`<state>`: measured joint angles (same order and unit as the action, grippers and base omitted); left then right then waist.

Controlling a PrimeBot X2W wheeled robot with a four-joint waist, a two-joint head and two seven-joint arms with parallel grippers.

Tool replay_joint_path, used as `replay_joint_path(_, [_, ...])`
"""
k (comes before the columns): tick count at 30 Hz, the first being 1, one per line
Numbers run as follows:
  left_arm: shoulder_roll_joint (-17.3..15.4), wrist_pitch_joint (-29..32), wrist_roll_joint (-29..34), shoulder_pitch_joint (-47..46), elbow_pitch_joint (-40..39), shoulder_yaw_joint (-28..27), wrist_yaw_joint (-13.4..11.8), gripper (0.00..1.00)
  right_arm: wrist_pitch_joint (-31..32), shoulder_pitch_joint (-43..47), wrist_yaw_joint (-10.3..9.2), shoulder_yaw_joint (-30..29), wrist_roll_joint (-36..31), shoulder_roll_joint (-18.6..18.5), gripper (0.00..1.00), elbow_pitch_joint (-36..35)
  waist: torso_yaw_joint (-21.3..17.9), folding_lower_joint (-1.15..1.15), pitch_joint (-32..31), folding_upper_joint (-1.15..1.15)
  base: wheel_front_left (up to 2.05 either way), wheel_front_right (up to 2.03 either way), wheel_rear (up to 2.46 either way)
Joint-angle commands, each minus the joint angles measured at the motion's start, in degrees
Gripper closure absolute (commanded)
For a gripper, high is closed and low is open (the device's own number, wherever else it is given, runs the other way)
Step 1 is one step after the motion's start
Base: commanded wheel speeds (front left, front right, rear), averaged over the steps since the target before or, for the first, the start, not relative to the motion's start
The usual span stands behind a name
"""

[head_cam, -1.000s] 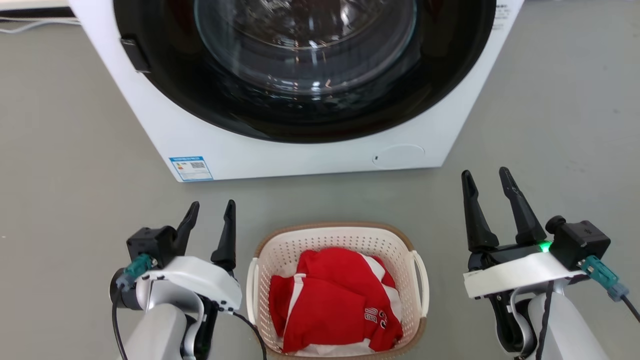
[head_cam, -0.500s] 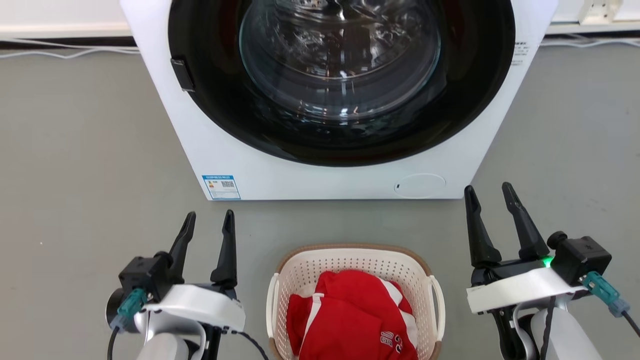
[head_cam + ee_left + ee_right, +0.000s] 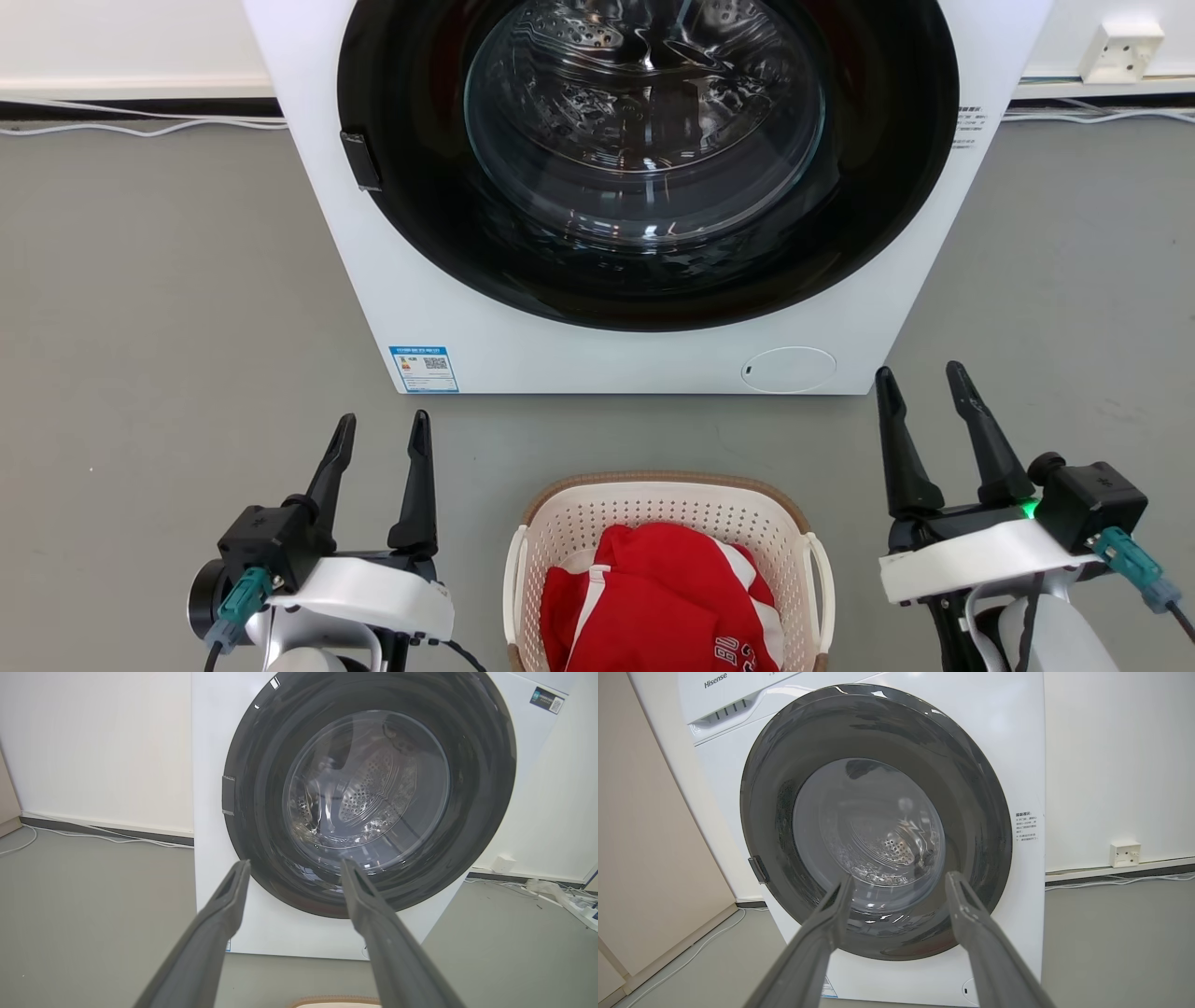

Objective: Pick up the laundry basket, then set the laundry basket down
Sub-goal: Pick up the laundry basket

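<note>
Head camera has tilted up, scene otherwise unchanged: cream-white perforated plastic laundry basket (image 3: 653, 509) sits ungrasped between left gripper (image 3: 384, 420) and right gripper (image 3: 919, 371), both spread wide and empty, so pickup not begun.

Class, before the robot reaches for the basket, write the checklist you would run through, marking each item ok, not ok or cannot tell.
1. Left gripper open, empty: ok.
2. Right gripper open, empty: ok.
3. Basket upright on floor, between the grippers: ok.
4. Left handle and right handle clear of garment: ok.
5. Garment wholly inside the rim: cannot tell; the basket's near end is cut off.
6. Grippers touching the handles: not ok; both stand apart from the basket.
</note>
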<state>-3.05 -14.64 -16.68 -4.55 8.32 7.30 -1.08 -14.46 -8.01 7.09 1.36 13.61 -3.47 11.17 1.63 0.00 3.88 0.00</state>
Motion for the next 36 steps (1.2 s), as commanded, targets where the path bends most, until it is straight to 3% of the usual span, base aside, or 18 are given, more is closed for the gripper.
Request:
replay_joint_path(1, [-0.06, -0.36, 0.60, -0.85, -2.00, -2.11, 0.24, 0.00, -0.54, -0.63, 0.40, 0.86, -0.65, -0.06, 0.00, -1.72, -0.07, 0.00, -0.02, 0.00, 0.00, 0.00, 0.00])
replay_joint_path(36, [0.17, -0.36, 0.43, -0.98, -3.45, -2.27, 0.23, 0.00, -0.54, -0.88, 0.40, -0.88, -2.23, -0.24, 0.00, -1.03, -0.79, 0.00, 1.20, 0.00, 0.00, 0.00, 0.00])
